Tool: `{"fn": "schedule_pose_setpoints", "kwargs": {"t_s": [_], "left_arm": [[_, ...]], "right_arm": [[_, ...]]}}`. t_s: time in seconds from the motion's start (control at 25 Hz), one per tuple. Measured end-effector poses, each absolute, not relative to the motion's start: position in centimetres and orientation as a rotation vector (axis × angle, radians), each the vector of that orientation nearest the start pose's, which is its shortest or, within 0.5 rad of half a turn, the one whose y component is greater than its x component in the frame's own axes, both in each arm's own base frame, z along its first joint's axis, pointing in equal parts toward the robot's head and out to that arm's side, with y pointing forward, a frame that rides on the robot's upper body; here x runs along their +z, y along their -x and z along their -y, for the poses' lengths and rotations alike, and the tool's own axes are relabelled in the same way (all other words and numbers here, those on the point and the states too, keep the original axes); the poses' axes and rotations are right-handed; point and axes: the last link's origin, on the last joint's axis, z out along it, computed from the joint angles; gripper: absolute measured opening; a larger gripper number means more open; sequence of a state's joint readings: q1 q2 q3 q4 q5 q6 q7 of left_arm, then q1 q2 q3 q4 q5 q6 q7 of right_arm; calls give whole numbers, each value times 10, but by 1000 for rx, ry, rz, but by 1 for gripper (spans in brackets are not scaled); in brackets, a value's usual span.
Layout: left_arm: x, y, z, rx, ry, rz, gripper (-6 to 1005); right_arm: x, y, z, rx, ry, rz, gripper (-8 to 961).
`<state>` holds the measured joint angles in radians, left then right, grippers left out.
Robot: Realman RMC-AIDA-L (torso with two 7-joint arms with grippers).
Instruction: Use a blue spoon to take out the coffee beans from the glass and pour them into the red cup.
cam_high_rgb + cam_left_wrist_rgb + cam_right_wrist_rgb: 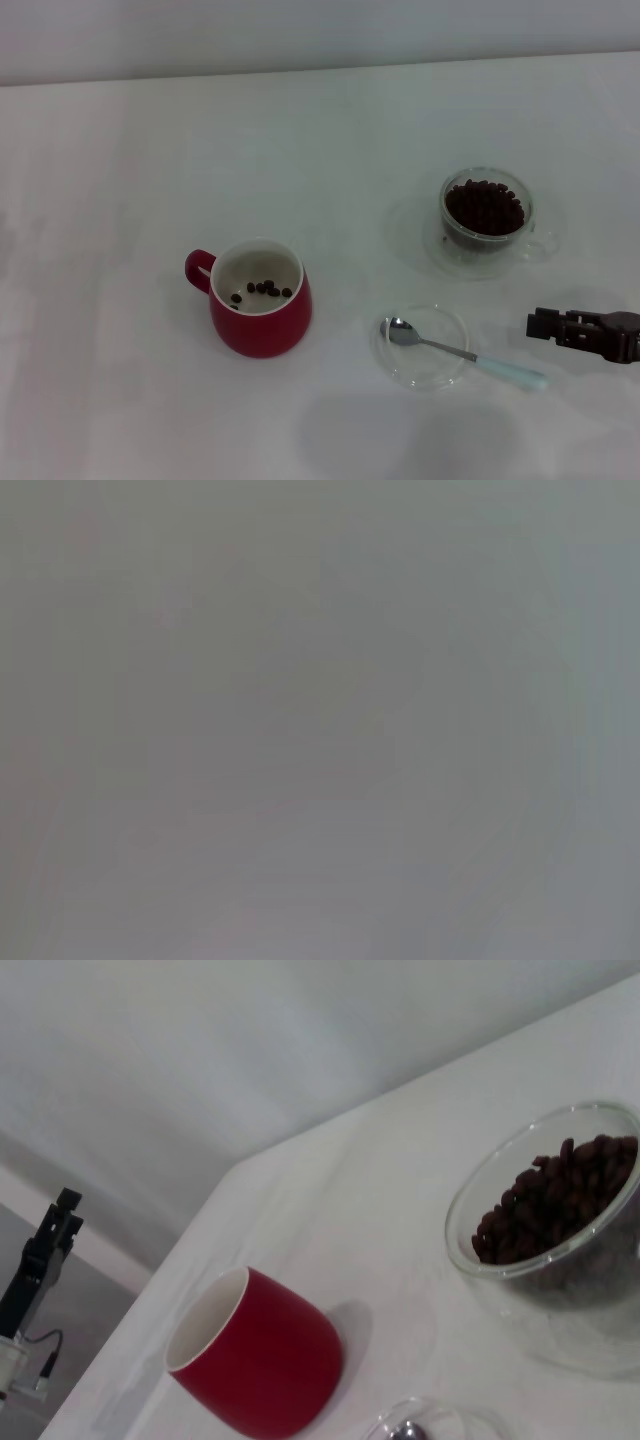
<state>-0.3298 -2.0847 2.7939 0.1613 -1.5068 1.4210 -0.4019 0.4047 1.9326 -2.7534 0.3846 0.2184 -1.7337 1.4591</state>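
Squat red ceramic cup (261,311) held few dark coffee beans (262,289) | clear glass (486,219) was nearly full | pale-blue-handled metal spoon (465,354) lay on dish | right gripper (545,325) beside it, fingers' state unreadable

Right gripper (545,325): black, blocky, angular metal body showing at head view's right edge, stepped segments, dark matte finish. Left gripper (66,1210): black, slim, showing far off in right wrist view, thin cable trailing below.

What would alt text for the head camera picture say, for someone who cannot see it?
A red cup holding a few coffee beans stands on a white table. To its right a blue spoon rests on a shallow glass dish, behind which is a glass full of beans. The right gripper hovers at the right edge.
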Motion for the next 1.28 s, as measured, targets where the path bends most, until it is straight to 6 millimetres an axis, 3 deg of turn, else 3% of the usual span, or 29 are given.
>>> {"fn": "schedule_pose_setpoints", "kwargs": {"t_s": [0.08, 0.28, 0.6, 0.84, 0.96, 1.04, 1.28], "left_arm": [[7, 352, -278, -981, 1295, 738, 895], [7, 351, -279, -983, 1293, 738, 894], [7, 351, -279, -985, 1296, 735, 893], [6, 349, -280, -988, 1307, 733, 894], [6, 350, -279, -984, 1309, 736, 894], [6, 350, -279, -983, 1312, 736, 895], [4, 350, -278, -978, 1327, 736, 896]], "right_arm": [[31, -380, -218, 786, 2332, -1508, 379], [39, -379, -221, 859, 2287, -1434, 385], [71, -370, -223, 1160, 1992, -992, 393], [64, -369, -231, 1039, 1804, -594, 395], [57, -375, -240, 936, 1701, -539, 395], [53, -379, -246, 870, 1633, -527, 592], [48, -384, -262, 713, 1485, -485, 820]]}}
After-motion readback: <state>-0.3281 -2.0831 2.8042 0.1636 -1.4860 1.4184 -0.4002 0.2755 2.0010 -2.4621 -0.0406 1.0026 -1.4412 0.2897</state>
